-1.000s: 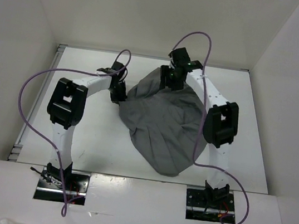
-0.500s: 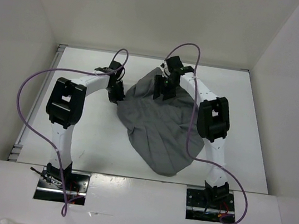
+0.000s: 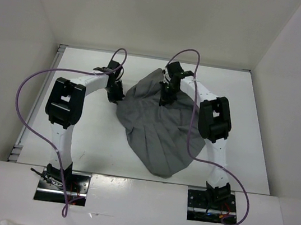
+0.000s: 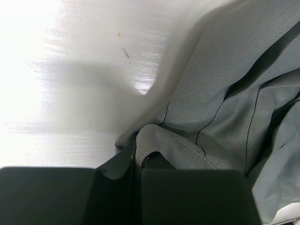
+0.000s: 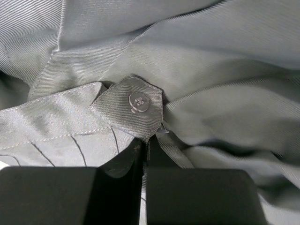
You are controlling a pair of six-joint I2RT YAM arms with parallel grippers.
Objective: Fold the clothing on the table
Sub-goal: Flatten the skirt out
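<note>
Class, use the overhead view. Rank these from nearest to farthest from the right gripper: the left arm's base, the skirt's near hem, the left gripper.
1. The left gripper: just to the left of the right gripper, at the far left edge of the skirt.
2. The near hem: towards the arm bases, at the skirt's near end.
3. The left arm's base: at the near left, farthest.
</note>
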